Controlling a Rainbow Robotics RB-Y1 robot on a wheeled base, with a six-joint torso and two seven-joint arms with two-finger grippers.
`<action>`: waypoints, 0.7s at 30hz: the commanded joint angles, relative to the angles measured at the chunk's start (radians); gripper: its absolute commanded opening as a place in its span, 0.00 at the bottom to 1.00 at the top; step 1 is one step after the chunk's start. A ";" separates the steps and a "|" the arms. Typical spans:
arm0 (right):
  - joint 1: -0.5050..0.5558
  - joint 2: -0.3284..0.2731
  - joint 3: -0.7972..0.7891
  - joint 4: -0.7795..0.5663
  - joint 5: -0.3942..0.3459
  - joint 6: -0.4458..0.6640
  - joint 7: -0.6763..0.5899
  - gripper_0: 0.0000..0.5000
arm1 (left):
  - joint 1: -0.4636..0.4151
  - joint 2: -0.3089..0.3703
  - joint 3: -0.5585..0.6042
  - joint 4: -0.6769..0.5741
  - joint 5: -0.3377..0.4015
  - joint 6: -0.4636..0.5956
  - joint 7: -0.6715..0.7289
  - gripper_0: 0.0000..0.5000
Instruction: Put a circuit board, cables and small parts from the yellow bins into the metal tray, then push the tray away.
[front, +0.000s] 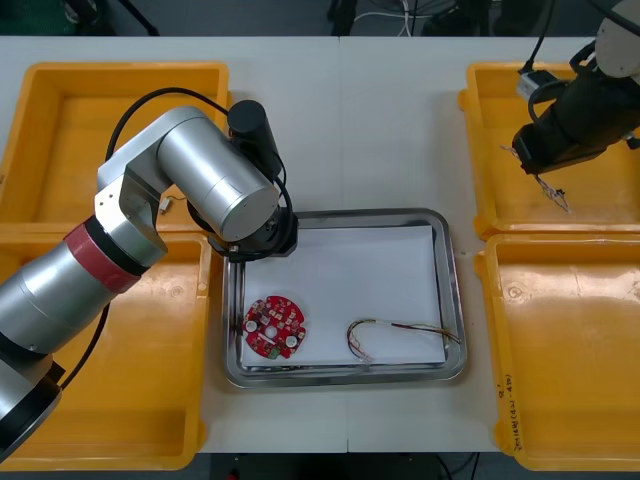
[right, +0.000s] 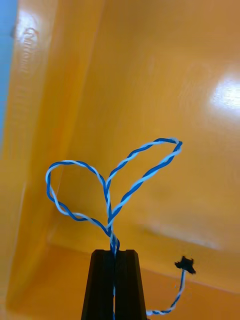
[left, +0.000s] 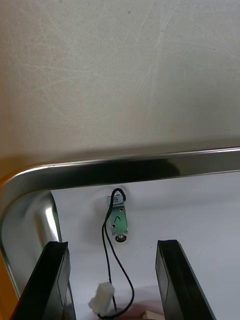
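My left gripper stands open just inside the far left corner of the metal tray. Between its fingers a black cable with a small green-and-metal end piece and a white plug lies on the white lining. In the front view that arm covers the tray's far left corner. A round red circuit board and a red and yellow cable lie along the tray's near side. My right gripper is shut on a twisted blue and white cable, held above the far right yellow bin, where the cable dangles.
Two yellow bins flank the tray on the left. On the right, a near bin sits below the far one. Bare table lies beyond the tray's far rim.
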 joint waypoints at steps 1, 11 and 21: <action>-0.018 -0.037 -0.068 -0.110 0.029 0.080 0.000 0.00 | -0.009 -0.019 -0.016 -0.019 -0.005 -0.011 -0.044 1.00; -0.018 -0.037 -0.097 -0.257 0.023 0.207 -0.009 0.00 | -0.050 -0.019 0.028 -0.088 0.047 0.123 -0.049 1.00; -0.018 -0.034 -0.097 -0.361 -0.061 0.261 -0.020 0.00 | -0.125 -0.019 0.136 -0.146 0.121 0.301 -0.068 1.00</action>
